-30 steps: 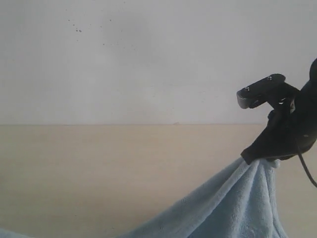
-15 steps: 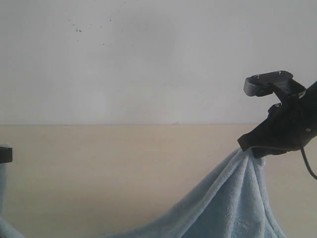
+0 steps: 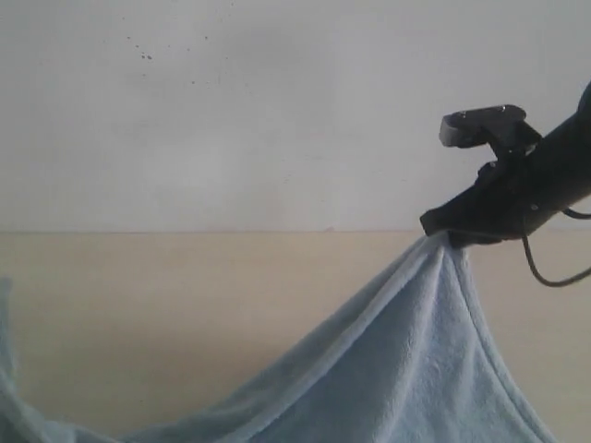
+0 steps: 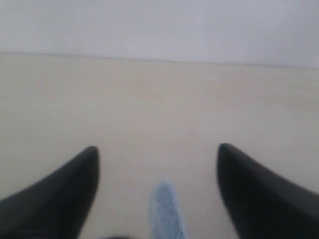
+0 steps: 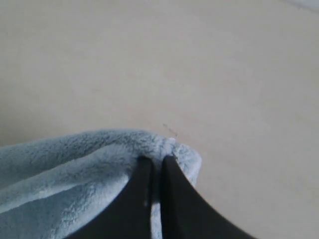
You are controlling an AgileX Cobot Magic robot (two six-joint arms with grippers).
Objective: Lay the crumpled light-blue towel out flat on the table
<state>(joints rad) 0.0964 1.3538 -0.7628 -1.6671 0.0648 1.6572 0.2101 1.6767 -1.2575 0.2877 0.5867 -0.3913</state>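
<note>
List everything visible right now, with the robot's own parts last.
towel: one, light blue, hanging from the right gripper and spreading along the exterior view's bottom edge to its left side
table: one, light beige, beneath and behind the towel
wall: one, white, behind the table
cable: one, black, looping below the right arm
right gripper: one, black, shut on a fold of towel, held above the table
left gripper: one, black, fingers apart, a strip of towel showing between them
</note>
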